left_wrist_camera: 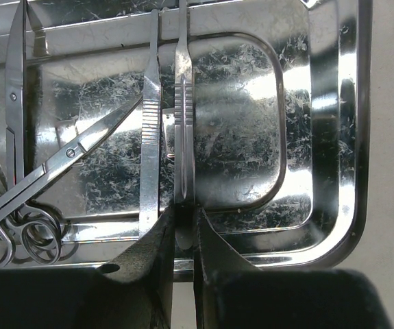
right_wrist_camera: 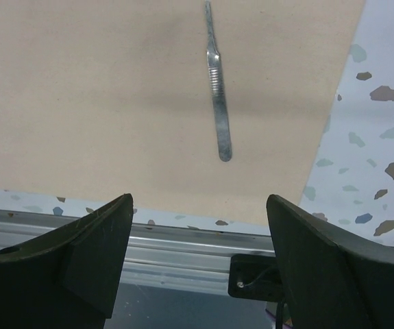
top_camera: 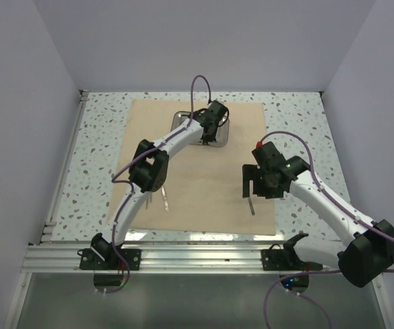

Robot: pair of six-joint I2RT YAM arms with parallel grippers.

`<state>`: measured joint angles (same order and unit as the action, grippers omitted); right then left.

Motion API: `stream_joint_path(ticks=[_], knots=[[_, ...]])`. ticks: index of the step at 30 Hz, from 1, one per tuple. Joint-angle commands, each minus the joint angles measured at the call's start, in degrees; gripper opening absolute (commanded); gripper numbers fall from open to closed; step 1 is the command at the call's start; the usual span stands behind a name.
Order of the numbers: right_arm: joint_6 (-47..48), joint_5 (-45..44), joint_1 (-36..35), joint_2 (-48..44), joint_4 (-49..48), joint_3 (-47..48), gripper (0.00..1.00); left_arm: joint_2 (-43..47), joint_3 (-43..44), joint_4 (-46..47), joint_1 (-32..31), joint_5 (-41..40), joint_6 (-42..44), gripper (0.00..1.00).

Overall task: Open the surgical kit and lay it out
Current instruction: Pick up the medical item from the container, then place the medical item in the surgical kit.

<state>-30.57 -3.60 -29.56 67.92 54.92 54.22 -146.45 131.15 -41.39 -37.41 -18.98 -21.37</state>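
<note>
Two risks: the left gripper [left_wrist_camera: 183,221], clamped on a thin steel handle [left_wrist_camera: 183,137] in the shiny rectangular tray [left_wrist_camera: 335,171], may slip or drag neighbouring ribbed tweezers [left_wrist_camera: 150,137]; right gripper [right_wrist_camera: 198,205] stands open.

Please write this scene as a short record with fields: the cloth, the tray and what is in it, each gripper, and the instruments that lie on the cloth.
cloth: beige cloth, spread flat on the table
tray: steel tray, on the far part of the cloth
in tray: scissors, tweezers, flat handle
left arm: left gripper shut on the flat handle, inside the tray
right arm: right gripper open, above the cloth, holding nothing
on cloth: slim instrument below the right gripper; second instrument by the left arm
</note>
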Motion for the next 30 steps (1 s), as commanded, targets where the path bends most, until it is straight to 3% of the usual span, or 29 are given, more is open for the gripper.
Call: stream_joint_path(ticks=[1, 7, 14, 20, 30], knots=[[-0.02, -3.25, -0.06, -3.05, 1.24, 3.17, 0.82, 4.24, 0.95, -3.27, 0.58, 1.67, 0.89, 0.0], [-1.6, -7.56, -0.14, -7.0, 1.51, 4.67, 0.82, 12.14, 0.51, -3.26, 0.15, 0.35, -1.74, 0.0], [-2.13, -9.23, -0.06, -8.24, 1.86, 5.9, 0.82, 22.68, -9.22, -3.79, -1.79, 1.14, -7.54, 0.0], [-2.39, -14.23, -0.14, -9.03, 3.44, 8.09, 0.83, 30.69, -23.37, -3.44, -9.08, 1.58, -16.94, 0.0], [-3.36, -23.56, -0.15, -11.58, 5.82, 13.63, 0.84, 33.6, -30.69, -5.37, -18.92, 10.54, -30.21, 0.0]])
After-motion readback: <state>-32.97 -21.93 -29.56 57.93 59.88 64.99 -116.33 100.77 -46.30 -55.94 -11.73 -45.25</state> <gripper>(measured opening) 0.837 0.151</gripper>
